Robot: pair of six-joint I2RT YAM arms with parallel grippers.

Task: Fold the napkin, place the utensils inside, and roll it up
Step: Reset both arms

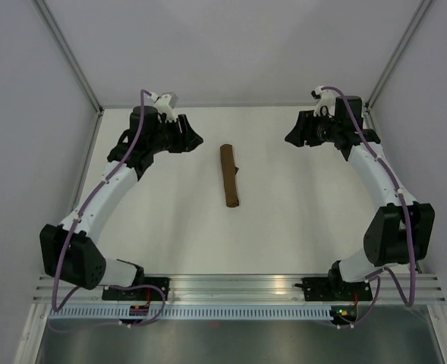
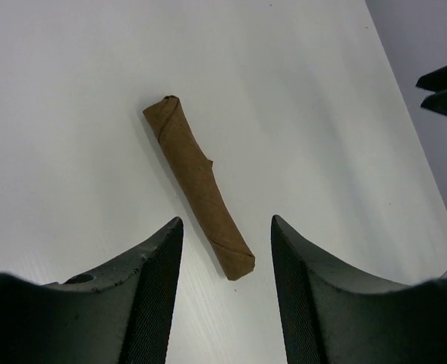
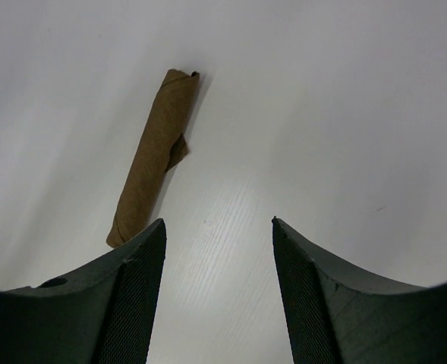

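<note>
The brown napkin point(image 1: 229, 176) lies rolled into a tight tube in the middle of the white table, running front to back, with a small corner sticking out on its right side. It also shows in the left wrist view point(image 2: 199, 183) and in the right wrist view point(image 3: 152, 155). No utensils are visible; whatever is inside the roll is hidden. My left gripper point(image 1: 195, 139) is open and empty, raised to the left of the roll's far end. My right gripper point(image 1: 291, 137) is open and empty, raised well to the right of the roll.
The white table point(image 1: 284, 227) is walled on the left, back and right. A metal rail point(image 1: 238, 292) with the arm bases runs along the near edge. The right gripper's fingertips point(image 2: 445, 91) show at the right edge of the left wrist view.
</note>
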